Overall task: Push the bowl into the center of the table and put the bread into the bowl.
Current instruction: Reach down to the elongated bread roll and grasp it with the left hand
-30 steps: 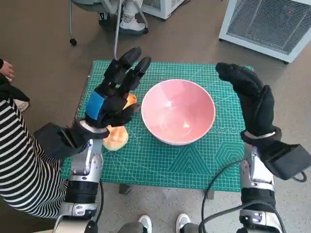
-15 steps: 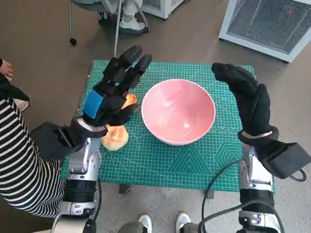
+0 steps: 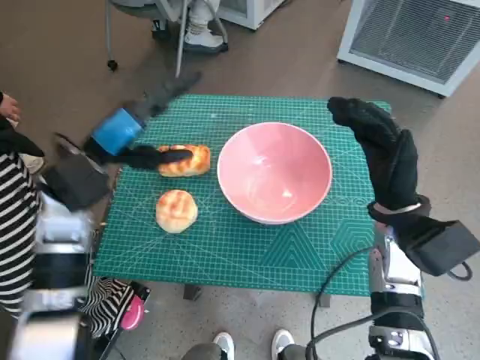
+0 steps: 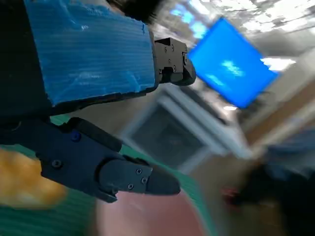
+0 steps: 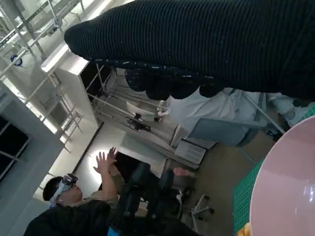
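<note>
I read this as a robotics lab or workshop: my table is a small stand covered by a green cutting mat (image 3: 247,247) on a bare grey floor (image 3: 67,67), a white vented cabinet (image 3: 420,37) beyond its far right corner, metal racking (image 5: 29,29) overhead, and a person wearing a headset (image 5: 69,189) gesturing nearby.

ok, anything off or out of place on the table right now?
Nothing spilled or damaged. The pink bowl sits upright on the green mat, empty. Both bread pieces lie beside it. The left hand is motion-blurred by the longer piece.
</note>
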`<action>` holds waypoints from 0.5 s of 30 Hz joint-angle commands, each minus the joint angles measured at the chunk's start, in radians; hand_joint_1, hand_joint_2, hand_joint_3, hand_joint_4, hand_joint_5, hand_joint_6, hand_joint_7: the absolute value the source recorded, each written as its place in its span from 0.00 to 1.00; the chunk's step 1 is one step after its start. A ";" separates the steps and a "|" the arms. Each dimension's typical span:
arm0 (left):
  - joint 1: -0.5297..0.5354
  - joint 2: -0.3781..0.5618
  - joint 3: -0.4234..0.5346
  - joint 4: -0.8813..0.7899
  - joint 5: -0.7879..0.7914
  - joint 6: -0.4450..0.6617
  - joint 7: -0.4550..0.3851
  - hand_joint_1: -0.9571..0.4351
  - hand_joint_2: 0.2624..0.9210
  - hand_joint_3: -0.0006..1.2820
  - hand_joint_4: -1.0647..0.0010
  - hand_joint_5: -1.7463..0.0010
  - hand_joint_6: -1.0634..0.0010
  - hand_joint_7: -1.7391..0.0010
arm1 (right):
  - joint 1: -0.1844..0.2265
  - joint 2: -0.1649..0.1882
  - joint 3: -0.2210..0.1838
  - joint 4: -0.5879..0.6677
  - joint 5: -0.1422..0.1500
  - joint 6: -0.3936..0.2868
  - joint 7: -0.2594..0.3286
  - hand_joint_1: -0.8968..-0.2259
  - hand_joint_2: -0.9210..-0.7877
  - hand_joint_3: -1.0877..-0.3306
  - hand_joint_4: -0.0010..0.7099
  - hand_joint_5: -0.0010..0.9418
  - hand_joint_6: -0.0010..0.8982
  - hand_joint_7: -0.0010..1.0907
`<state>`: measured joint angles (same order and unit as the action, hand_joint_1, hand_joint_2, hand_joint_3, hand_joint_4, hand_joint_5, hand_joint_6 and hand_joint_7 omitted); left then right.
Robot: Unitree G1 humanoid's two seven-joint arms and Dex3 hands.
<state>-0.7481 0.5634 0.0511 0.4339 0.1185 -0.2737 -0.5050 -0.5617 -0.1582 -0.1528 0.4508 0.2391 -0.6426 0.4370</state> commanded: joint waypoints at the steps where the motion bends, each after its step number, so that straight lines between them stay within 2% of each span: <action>1: -0.066 0.034 -0.056 0.068 0.086 0.006 0.029 0.55 0.73 0.00 0.81 1.00 0.88 0.87 | 0.012 -0.004 -0.002 0.023 0.008 0.010 0.002 0.12 0.00 0.54 0.25 0.00 0.07 0.43; 9: -0.166 0.056 -0.174 0.190 0.223 0.098 0.018 0.66 0.71 0.01 0.91 1.00 0.88 0.95 | 0.011 -0.002 -0.004 0.027 0.013 0.008 0.003 0.13 0.00 0.54 0.25 0.00 0.07 0.43; 15: -0.228 0.033 -0.244 0.263 0.278 0.167 -0.012 0.68 0.71 0.01 0.95 1.00 0.88 0.97 | 0.009 -0.002 -0.007 0.033 0.014 0.005 0.003 0.13 0.00 0.54 0.25 0.00 0.07 0.44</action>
<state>-0.9158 0.6102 -0.1610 0.6624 0.3718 -0.1365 -0.4989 -0.5665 -0.1559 -0.1556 0.4652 0.2413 -0.6432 0.4370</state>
